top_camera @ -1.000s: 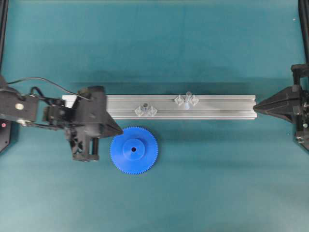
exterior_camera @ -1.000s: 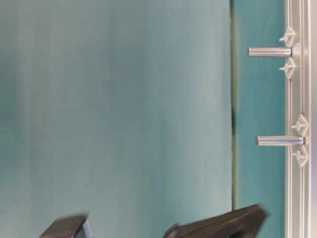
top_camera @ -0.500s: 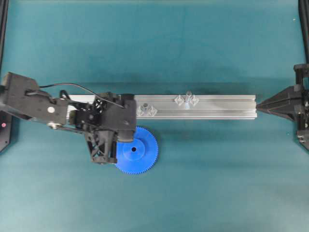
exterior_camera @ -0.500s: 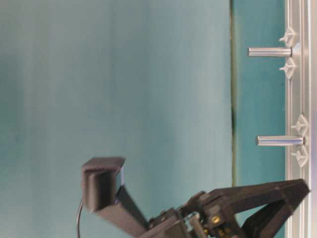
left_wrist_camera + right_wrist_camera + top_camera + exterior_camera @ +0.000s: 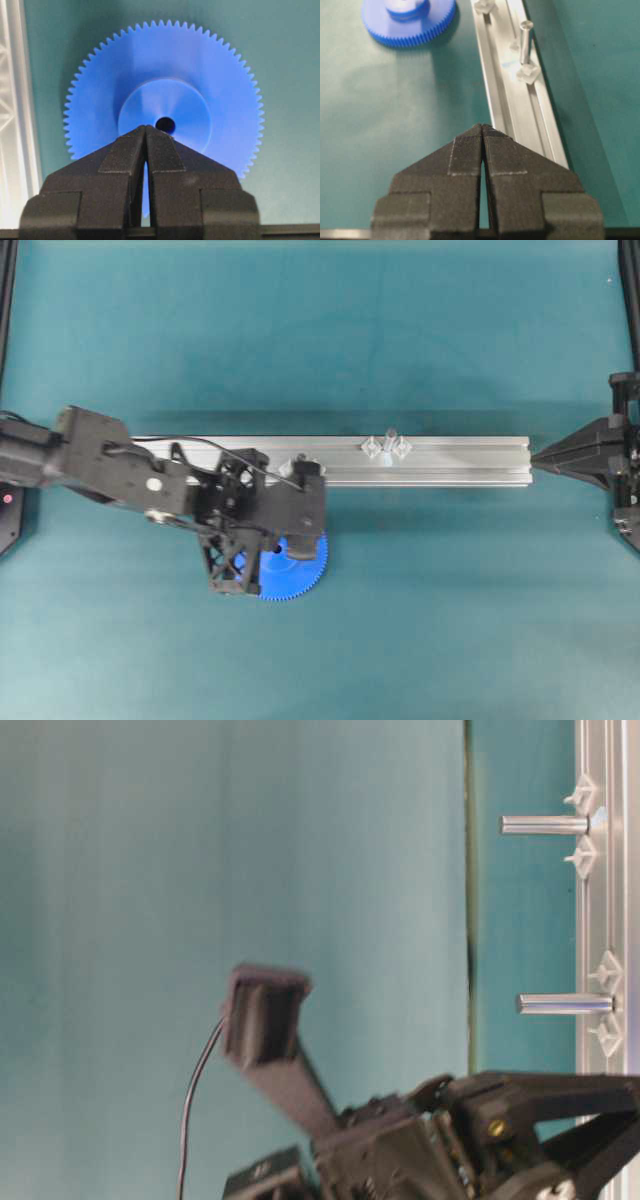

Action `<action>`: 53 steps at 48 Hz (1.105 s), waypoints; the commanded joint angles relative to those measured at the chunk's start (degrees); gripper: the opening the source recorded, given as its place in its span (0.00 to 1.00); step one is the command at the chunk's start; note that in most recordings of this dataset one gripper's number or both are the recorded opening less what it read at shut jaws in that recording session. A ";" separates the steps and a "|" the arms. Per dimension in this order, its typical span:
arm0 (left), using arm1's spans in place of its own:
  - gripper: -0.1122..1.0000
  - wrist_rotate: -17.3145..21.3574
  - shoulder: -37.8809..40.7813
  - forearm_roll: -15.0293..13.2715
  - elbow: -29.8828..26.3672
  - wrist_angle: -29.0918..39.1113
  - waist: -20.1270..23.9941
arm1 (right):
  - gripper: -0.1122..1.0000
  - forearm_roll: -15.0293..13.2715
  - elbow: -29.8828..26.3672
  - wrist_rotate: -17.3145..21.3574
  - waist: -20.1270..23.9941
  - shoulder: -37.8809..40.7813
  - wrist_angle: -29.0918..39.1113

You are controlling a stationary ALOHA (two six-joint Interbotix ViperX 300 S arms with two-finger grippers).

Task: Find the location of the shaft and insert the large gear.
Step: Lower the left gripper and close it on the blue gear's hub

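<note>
Directly beneath left hand (image 5: 145, 131): large gear (image 5: 165, 95), flat on bench. Hand clenched, empty, newly advanced over hub. Shaft (image 5: 390, 439) well beyond fingertips. Grasp pending; must open first.

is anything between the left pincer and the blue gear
Nothing visible. In the left wrist view the left pincer, jaws shut, hangs right over the large gear, its tips at the hub's centre hole. No other object lies between them; the aluminium rail sits off to the side.
</note>
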 commanded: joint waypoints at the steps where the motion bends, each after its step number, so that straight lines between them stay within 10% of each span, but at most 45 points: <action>1: 0.11 0.26 0.00 0.18 -2.99 1.85 -0.44 | 0.10 -0.09 -0.53 0.53 -0.18 0.26 -0.62; 53: 0.21 0.88 3.08 0.53 -9.84 12.22 -1.58 | 0.10 -0.09 1.05 1.23 -0.26 0.26 -2.99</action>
